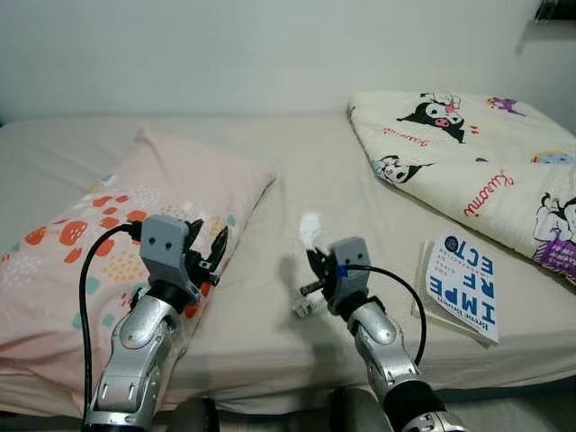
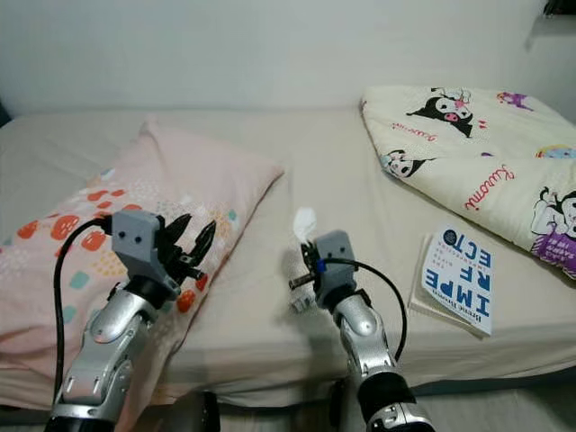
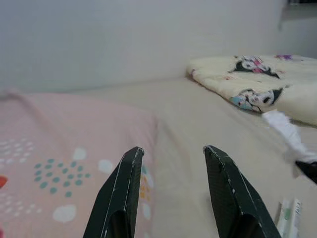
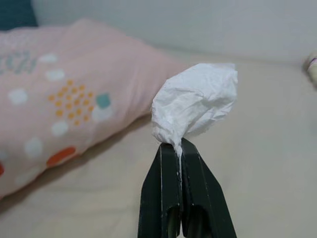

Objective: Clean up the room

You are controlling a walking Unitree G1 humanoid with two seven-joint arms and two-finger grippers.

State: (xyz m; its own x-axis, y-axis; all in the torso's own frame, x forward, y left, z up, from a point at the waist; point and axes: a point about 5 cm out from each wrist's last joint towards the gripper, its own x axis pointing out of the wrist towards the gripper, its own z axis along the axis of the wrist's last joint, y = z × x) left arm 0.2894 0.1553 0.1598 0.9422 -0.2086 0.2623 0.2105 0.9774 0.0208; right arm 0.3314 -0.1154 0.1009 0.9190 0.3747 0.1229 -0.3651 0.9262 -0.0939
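One piece of litter, a crumpled tissue [image 4: 195,101], is pinched in the right gripper [image 1: 315,261] above the bed [image 1: 324,162] (left gripper [image 2: 187,241] released), while a booklet [image 1: 463,286] and small wrapper [image 1: 304,306] remain.

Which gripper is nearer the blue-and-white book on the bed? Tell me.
Right. The right gripper, shut on a crumpled white tissue, is just beside the blue-and-white book; the left gripper hovers open over the pink pillow, farther away.

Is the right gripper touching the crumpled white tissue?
Touching. In the right wrist view, the right gripper has both black fingers closed on the tissue, pinching its lower end.
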